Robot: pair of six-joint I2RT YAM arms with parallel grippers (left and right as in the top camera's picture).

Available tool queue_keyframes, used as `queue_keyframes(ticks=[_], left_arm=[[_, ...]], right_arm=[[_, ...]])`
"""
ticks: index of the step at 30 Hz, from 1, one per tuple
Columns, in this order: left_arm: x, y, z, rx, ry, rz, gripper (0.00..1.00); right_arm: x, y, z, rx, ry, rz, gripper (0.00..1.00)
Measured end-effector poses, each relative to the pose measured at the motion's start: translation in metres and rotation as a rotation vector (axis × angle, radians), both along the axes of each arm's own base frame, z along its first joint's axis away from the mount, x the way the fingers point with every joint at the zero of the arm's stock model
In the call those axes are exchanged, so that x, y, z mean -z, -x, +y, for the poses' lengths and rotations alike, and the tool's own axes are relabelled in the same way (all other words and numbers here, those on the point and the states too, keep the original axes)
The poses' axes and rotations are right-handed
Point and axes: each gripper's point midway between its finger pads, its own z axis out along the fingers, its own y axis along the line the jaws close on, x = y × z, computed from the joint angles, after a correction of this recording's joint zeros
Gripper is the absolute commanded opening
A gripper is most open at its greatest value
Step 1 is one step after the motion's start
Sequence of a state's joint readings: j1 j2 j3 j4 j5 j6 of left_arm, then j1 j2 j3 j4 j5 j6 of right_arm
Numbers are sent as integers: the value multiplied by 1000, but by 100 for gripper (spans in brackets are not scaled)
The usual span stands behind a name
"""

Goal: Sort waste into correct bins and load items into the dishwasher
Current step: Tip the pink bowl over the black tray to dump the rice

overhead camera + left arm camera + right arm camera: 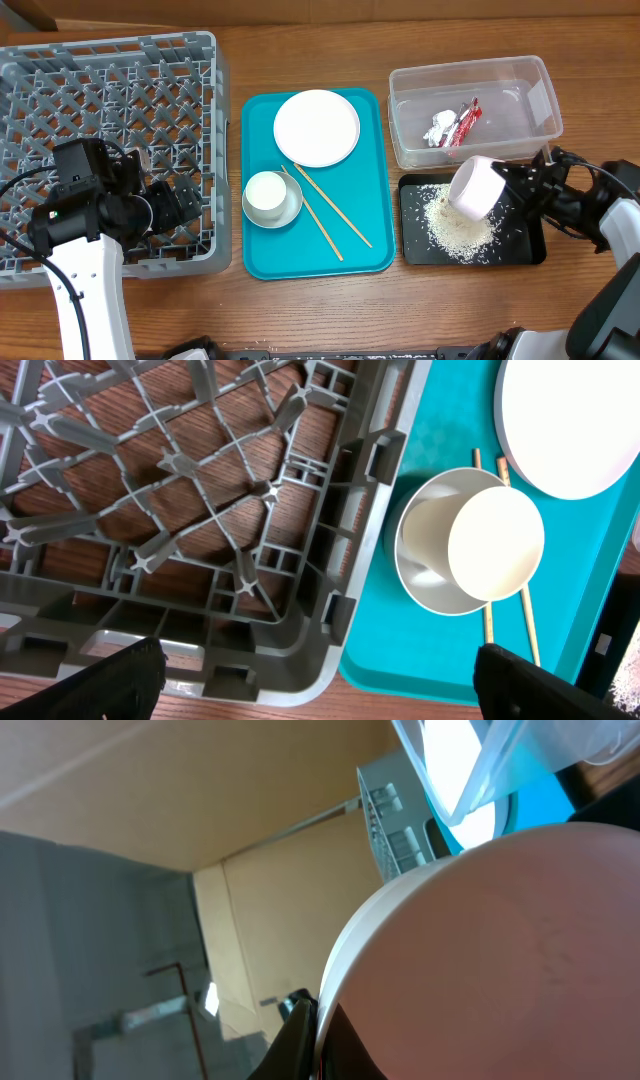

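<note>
Pink bowl [476,187] we pinched in right gripper [507,186] at tray's [530,250] twelve o'clock; only wrist view showed beige wall [270,920]; left gripper [190,205] gaped empty.

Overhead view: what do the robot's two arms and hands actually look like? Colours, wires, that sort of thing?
Both look alike. The left arm and right arm have smooth white segments joined by chunky black housings. The left hand and right hand are black, with two blunt fingers. Thin black cables loop beside the joints. No markings are legible.
</note>
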State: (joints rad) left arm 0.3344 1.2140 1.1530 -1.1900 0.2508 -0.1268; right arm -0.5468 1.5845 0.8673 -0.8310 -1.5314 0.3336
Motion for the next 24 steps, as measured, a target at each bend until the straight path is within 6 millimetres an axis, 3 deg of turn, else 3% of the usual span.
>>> queue_keyframes(ticks=[10,16,17,22,24], left_arm=[[0,0,0,0,0,0,100],[0,0,0,0,0,0,100],[0,0,0,0,0,0,100],[0,0,0,0,0,0,100],[0,0,0,0,0,0,100]], right_arm=[[0,1,-4,16,-26,36,4],[-1,1,2,-8,28,-53,4],[-1,1,5,-16,40,-73,8],[8,3,13,-43,105,-87,4],[5,3,14,-49,130,-171,4]])
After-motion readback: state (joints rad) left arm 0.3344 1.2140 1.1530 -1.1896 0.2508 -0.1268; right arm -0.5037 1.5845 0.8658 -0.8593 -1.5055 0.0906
